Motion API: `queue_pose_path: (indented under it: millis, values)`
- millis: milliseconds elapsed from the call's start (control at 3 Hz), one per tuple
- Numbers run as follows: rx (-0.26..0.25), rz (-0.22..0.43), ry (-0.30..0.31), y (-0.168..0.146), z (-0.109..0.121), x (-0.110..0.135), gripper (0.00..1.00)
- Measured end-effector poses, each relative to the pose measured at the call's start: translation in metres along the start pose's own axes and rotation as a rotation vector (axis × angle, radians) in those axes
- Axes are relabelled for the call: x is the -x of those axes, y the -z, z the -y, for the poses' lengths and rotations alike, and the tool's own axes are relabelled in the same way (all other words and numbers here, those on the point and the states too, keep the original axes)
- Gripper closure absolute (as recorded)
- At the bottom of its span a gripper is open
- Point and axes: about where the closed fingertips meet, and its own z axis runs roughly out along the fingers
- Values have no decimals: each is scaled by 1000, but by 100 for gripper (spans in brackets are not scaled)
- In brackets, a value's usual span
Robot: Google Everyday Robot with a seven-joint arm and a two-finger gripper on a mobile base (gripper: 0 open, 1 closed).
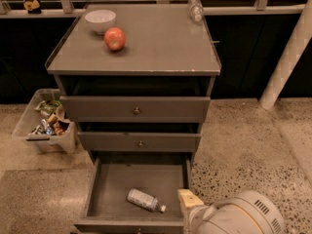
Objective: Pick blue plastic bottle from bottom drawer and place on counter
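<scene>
The blue plastic bottle lies on its side in the open bottom drawer, cap pointing right and toward the front. The gripper is at the drawer's right front corner, just right of the bottle's cap, with a yellowish fingertip showing above the white arm housing. It holds nothing that I can see. The counter is the grey cabinet top above the three drawers.
On the counter stand a white bowl, a red apple and a clear ribbed bottle at the back right. A clear bin of snacks sits on the floor at the left. A white post leans at the right.
</scene>
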Motion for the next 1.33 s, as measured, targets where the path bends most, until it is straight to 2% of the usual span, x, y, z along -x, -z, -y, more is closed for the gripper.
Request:
queue_pose_path:
  millis: [333,667,1000,1333]
  values:
    - [-23,-33,-34,-18,-1,-29,0]
    - [-23,-39,-94,-51,32,-54,0]
    - [-29,-15,-166,-93,91,-76,0]
    - [-14,51,-247,-137,137,-98,0]
